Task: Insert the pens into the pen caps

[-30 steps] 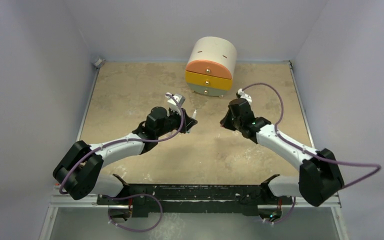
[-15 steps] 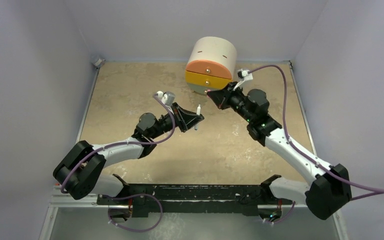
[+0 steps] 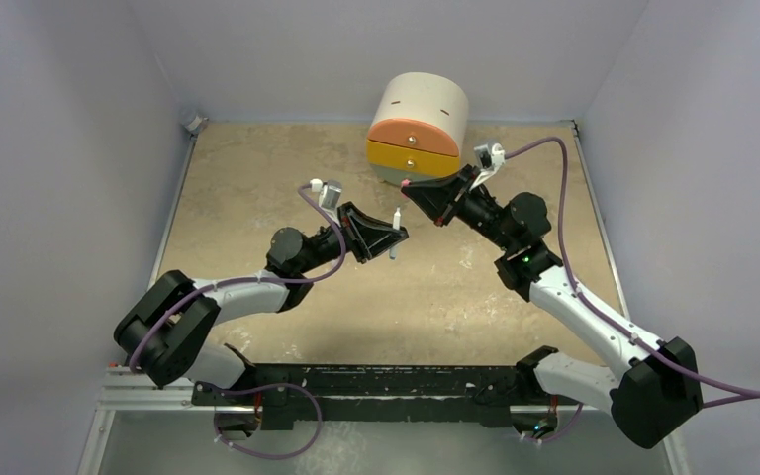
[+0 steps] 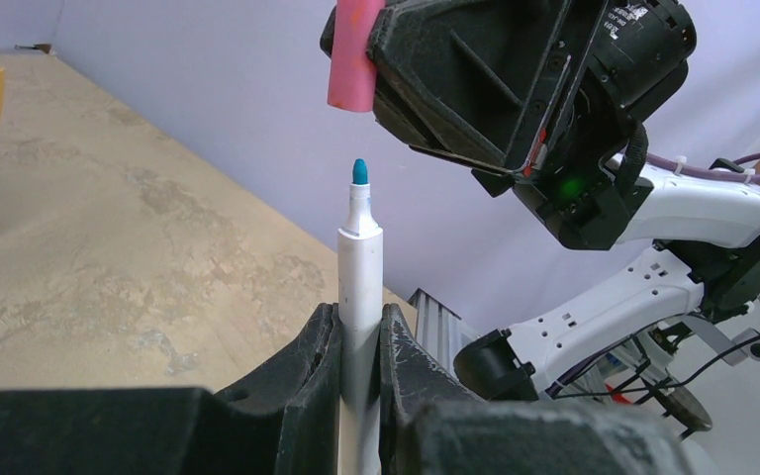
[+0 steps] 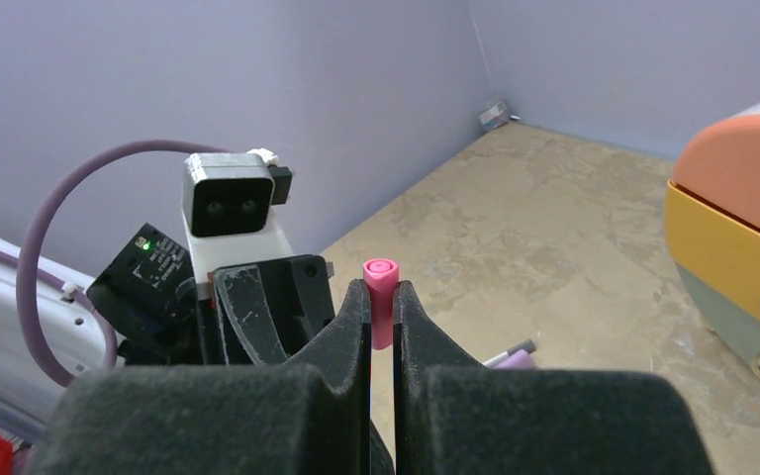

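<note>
From above, both arms have risen off the bench (image 3: 257, 168) within the last second and turned to face each other. A second ago they hung low over its middle; now they meet in the air in front of the drawer unit (image 3: 418, 129). The left jaws are closed on a white pen (image 3: 395, 220), held upright. The right jaws are clamped on a pink cap (image 3: 407, 184), which sits at about 1 o'clock from the pen, close but apart. Over the last half second the positions have barely shifted, so this looks like fine alignment rather than travel.

In the left wrist view the pen (image 4: 360, 257) stands straight up between the jaws with its teal tip bare. The pink cap (image 4: 354, 54) hangs at 12 o'clock from that tip, a shade to the left, with a clear gap between them. Its lower end faces the tip.

In the right wrist view the cap (image 5: 381, 297) is pinched near its middle, its rim showing above the jaws. A small purple piece (image 5: 511, 354) lies on the bench at 4 o'clock from it; I cannot tell whether it is a cap or a pen.

Pick-up seems done for this pair. What remains is to centre the cap on the tip and press them together.
</note>
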Motion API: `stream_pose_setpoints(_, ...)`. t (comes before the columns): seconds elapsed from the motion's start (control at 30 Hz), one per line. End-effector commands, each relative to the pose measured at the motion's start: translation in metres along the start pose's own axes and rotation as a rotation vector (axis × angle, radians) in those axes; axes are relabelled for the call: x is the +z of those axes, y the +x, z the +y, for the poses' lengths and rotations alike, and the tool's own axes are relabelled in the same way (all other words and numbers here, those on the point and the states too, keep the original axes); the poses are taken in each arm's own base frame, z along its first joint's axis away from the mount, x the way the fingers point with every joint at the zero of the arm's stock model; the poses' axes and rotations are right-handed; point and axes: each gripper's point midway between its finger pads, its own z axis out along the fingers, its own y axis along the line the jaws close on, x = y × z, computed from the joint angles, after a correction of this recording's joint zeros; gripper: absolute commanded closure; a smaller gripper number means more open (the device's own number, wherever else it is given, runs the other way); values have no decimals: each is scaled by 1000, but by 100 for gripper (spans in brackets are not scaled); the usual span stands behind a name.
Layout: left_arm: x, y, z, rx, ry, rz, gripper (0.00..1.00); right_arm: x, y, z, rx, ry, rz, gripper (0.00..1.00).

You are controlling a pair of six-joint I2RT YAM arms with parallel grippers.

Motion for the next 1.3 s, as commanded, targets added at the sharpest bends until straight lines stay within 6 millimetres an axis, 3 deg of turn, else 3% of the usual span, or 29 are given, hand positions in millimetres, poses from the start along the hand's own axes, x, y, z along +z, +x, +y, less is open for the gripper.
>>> stream_pose_setpoints(0.0, 5, -19, -13, 49, 55, -52, 100, -3, -17, 20, -43, -86, -49, 100)
stream_pose_setpoints(0.87, 17, -18, 3, 87, 16, -33, 100, -3, 4, 11, -2, -79, -12, 100)
stream_pose_setpoints(1.27, 23, -32, 27, 152, -113, -61, 100, -2, 31, -14, 75, 26, 59, 100)
